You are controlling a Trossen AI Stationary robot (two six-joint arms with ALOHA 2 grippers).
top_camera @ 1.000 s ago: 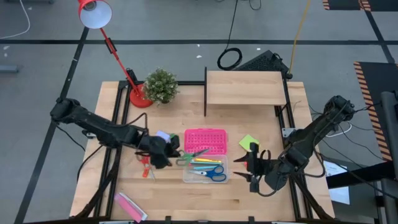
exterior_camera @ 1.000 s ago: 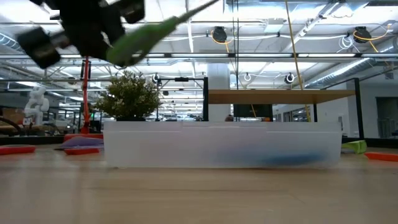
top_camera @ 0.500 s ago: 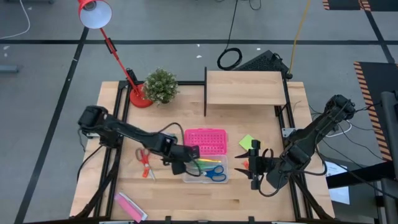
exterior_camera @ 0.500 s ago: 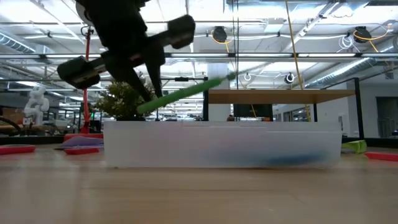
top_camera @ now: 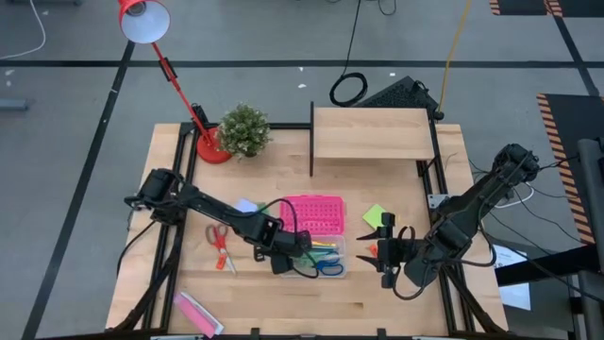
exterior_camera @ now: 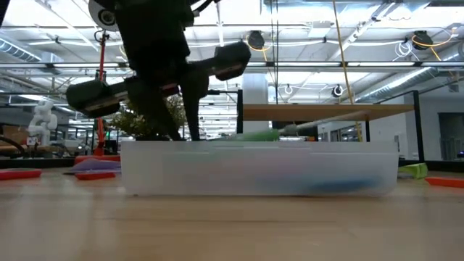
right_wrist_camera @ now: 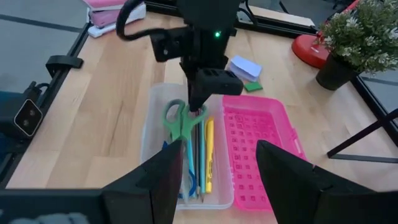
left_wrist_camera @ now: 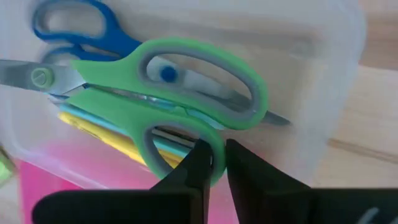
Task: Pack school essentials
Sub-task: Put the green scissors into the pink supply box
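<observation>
The clear box (top_camera: 304, 271) stands at mid-table and holds blue scissors (left_wrist_camera: 68, 25) and several pencils and pens (right_wrist_camera: 202, 155). My left gripper (top_camera: 288, 257) hangs over the box's left part, shut on green-handled scissors (left_wrist_camera: 168, 93), which lie level at rim height (exterior_camera: 254, 135). My right gripper (top_camera: 387, 250) waits open to the right of the box, holding nothing. Red scissors (top_camera: 219, 244) lie flat on the table left of the box. My left gripper pinches the rim of one handle loop (left_wrist_camera: 214, 177) of the green scissors between its two fingers (left_wrist_camera: 193, 168), at the handle end. The fingers point down from above. The scissors lie level over the pencils in the box; whether they rest on them I cannot tell.
The pink perforated lid (top_camera: 311, 214) lies just behind the box. A lime-green note pad (top_camera: 377, 215) and a pale note pad (top_camera: 247, 206) flank it. A pink packet (top_camera: 198, 312) lies near left. A red lamp (top_camera: 203, 142), plant (top_camera: 244, 130) and wooden shelf (top_camera: 370, 132) stand at the back.
My left gripper has carried the green scissors toward the table's right edge, from left of the box to over it, and has gone down. The scissors, tilted with blades up before, now lie level at the box's rim.
</observation>
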